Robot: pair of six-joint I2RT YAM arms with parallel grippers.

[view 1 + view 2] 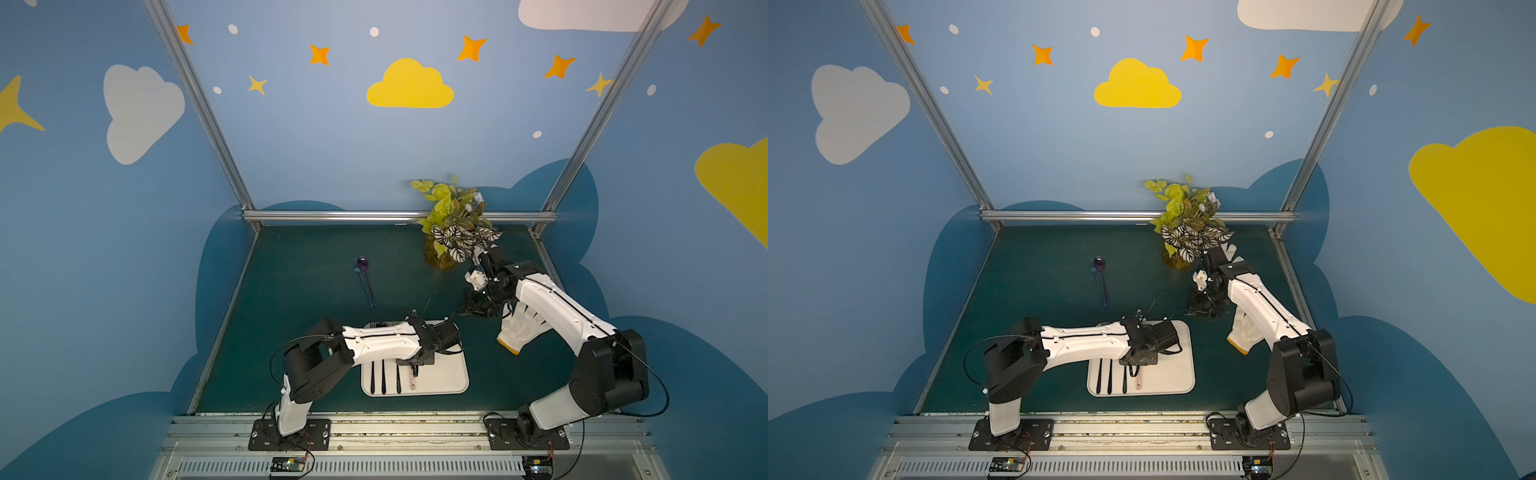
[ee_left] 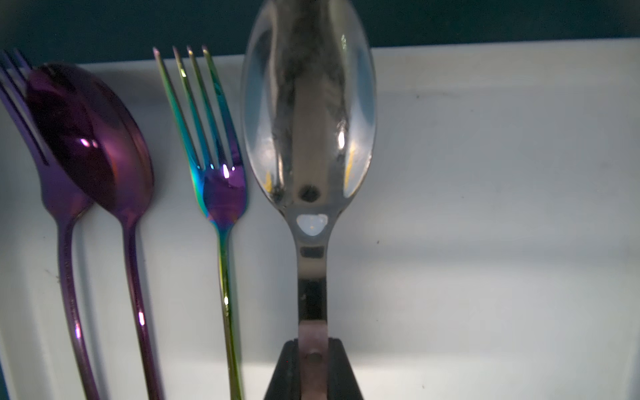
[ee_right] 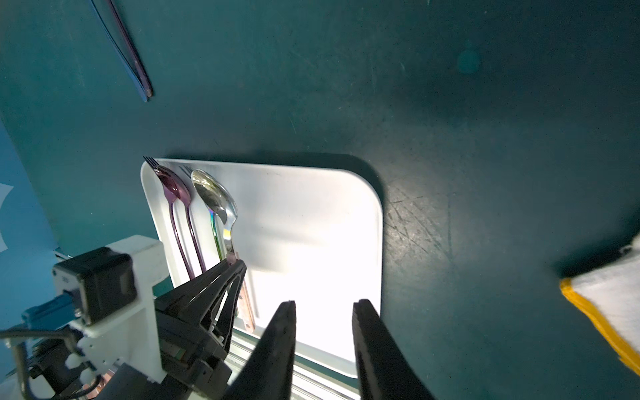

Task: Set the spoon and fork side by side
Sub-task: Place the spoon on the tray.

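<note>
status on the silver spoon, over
Left gripper shut on silver spoon with pink handle, over white plastic tray. Right gripper open, empty. Spoon beside iridescent metal fork; nothing in the way.

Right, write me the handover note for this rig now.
Left fingers: shut on the silver spoon by its handle.
Right fingers: open, empty, over the mat beside the tray.
Silver spoon is alongside the rainbow fork at the tray; unclear whether it rests down.
Done: purple pair in the tray, second pair on the mat.
To do: release spoon, withdraw.
</note>
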